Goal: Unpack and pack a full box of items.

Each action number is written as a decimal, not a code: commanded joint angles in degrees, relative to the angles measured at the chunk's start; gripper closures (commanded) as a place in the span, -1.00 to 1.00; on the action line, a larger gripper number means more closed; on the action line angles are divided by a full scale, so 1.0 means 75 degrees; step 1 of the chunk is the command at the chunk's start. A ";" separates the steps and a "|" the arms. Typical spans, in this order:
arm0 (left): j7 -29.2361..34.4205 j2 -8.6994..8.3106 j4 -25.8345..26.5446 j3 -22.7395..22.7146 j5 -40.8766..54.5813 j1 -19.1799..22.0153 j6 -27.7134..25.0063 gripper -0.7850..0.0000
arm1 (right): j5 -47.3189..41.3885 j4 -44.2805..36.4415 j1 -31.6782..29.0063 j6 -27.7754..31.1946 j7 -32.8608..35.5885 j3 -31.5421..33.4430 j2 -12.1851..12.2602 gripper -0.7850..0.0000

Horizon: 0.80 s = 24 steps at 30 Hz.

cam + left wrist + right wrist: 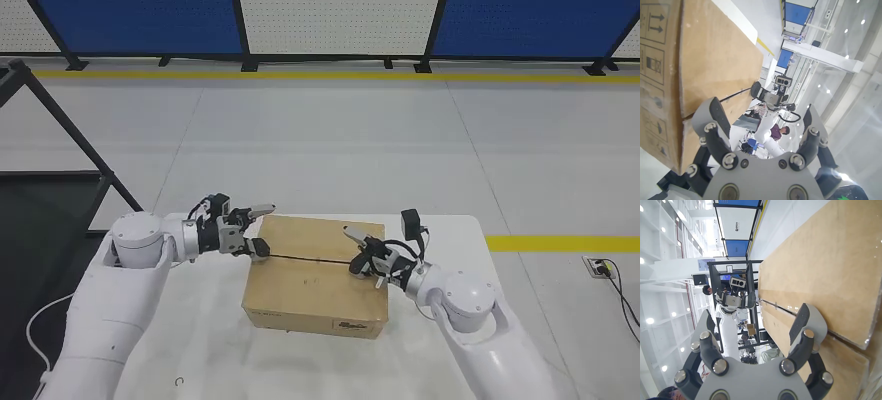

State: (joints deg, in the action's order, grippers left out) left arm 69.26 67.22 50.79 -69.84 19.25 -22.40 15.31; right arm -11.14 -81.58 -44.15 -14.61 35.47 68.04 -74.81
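Top view: box (pixel 315 285) sits mid-table (pixel 215 330), upright, both top flaps down, seam (pixel 300 257) running side to side between my arms. My left gripper (pixel 258 230) is at the box's left end, level with the seam, fingers spread, nothing between them. My right gripper (pixel 358 250) is over the right end of the seam, also spread and empty. The two grippers are well apart, one at each end of the box.

Left wrist view: my left gripper (pixel 764 121) is released, wide gap between the pads, nothing held. One finger (pixel 719 117) is right at the box's (pixel 715 56) end edge where the seam (pixel 734 94) comes out; I cannot tell if it touches. The other finger hangs off in open air. My right gripper (pixel 770 96) shows at the far end of the seam.

Right wrist view: my right gripper (pixel 753 323) is released, holding nothing. One finger (pixel 800 323) lies over the box top (pixel 810 275), just beside the seam (pixel 780 308); contact unclear. The other finger is off the box. Flaps are flat, with a thin dark gap between them. My left gripper (pixel 738 300) is at the far end.
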 commanded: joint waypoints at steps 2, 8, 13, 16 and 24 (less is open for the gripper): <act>-0.0062 -0.0001 0.0021 -0.0064 0.0295 -0.0065 -0.0107 -1.00 | -0.0009 0.0049 0.0031 0.0002 -0.0018 -0.0012 -0.0002 -1.00; -0.0280 -0.0032 0.0051 -0.0189 0.0607 -0.0274 -0.0463 -1.00 | -0.0040 0.0071 0.0036 -0.0004 -0.0027 -0.0027 -0.0002 -1.00; -0.0323 -0.0060 0.0014 -0.0211 0.0668 -0.0319 -0.0287 -1.00 | -0.0048 0.0071 0.0024 0.0028 -0.0025 -0.0020 0.0005 -1.00; -0.0323 -0.0060 0.0014 -0.0211 0.0668 -0.0319 -0.0287 -1.00 | -0.0073 0.0071 0.0011 0.0030 -0.0021 -0.0007 0.0009 -1.00; -0.0323 -0.0060 0.0014 -0.0211 0.0668 -0.0319 -0.0287 -1.00 | -0.0073 0.0012 -0.0044 0.0047 -0.0042 0.0018 0.0025 -1.00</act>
State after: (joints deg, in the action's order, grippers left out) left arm 66.84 66.77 50.89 -71.42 24.26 -24.79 13.15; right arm -11.73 -81.39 -44.41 -14.23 35.18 68.14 -74.64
